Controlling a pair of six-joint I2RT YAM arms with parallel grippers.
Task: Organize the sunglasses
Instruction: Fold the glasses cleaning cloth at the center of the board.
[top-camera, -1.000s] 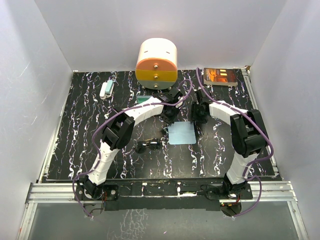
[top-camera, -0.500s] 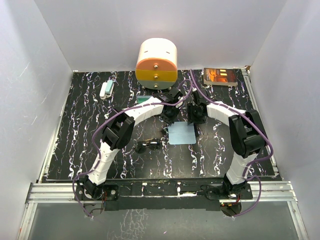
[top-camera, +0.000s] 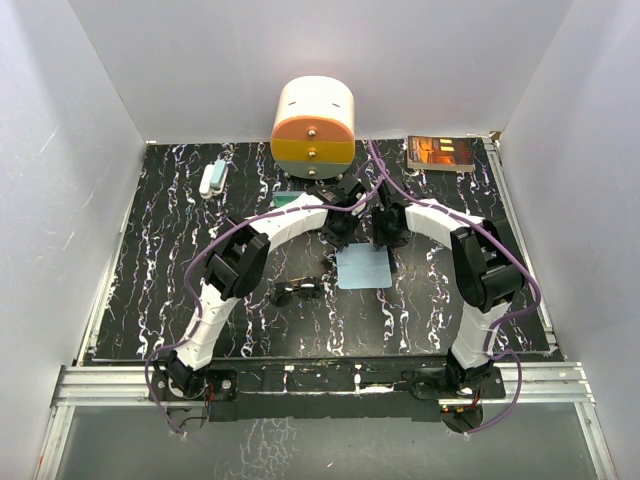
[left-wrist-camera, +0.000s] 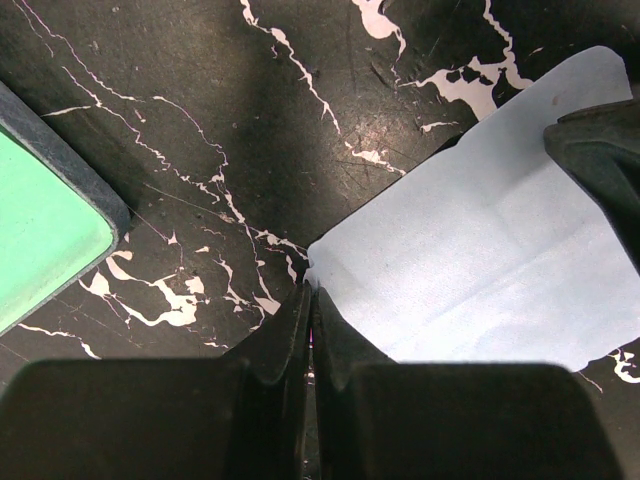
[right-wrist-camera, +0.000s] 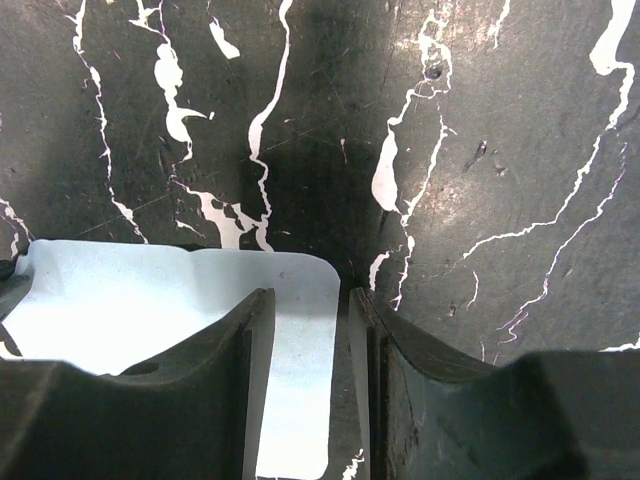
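The sunglasses lie folded on the black marbled table, to the near left of the light-blue cloth; neither wrist view shows them. My left gripper is shut, its tips pinched at the cloth's far-left corner. My right gripper is open and low over the cloth's far-right corner. In the right wrist view its jaws straddle the cloth's right edge, one finger over the cloth and one over bare table. A right finger shows in the left wrist view.
The teal-lined case lies just left of my left gripper; its corner shows in the left wrist view. A white, orange and yellow drum stands at the back. There is a book at the back right and a small white-teal object at the back left.
My right gripper has moved left and closer to the cloth's far-right corner. The left arm, cloth and sunglasses have not moved.
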